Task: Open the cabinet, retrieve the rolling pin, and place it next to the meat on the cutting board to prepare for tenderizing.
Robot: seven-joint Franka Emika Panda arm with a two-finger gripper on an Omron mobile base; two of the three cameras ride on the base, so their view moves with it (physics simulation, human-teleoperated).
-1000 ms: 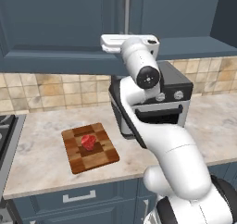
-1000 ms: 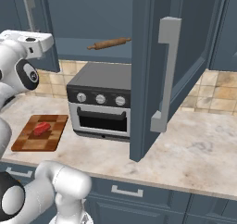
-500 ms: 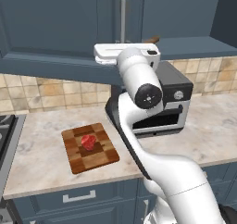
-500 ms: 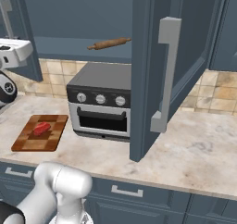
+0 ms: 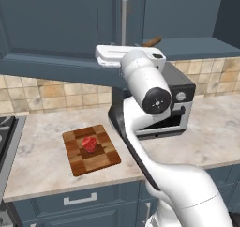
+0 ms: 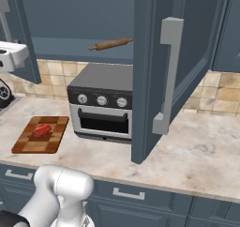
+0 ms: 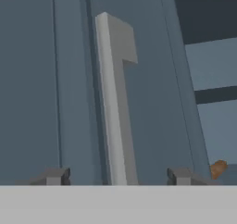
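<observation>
The cabinet's left door (image 5: 61,24) stands partly open and its right door (image 6: 183,57) swings far out over the counter. Inside, the rolling pin (image 6: 111,44) lies on the shelf; its brown end (image 7: 217,168) shows past the door's edge. My gripper (image 7: 116,177) is open, its fingertips (image 7: 53,177) apart on either side of the left door's silver bar handle (image 7: 111,102), not touching it. The checkered cutting board (image 5: 101,158) lies on the counter below with the red meat (image 5: 89,143) on it.
A dark toaster oven (image 6: 101,102) sits on the counter under the open shelf, right of the board. A stove edge (image 5: 4,132) is at the far left. The open right door's handle (image 6: 166,76) juts out over the marble counter (image 6: 197,151).
The hand moved left with the left door's handle, swinging that door further out. The jaws, shut on the handle before, have now opened off it.
</observation>
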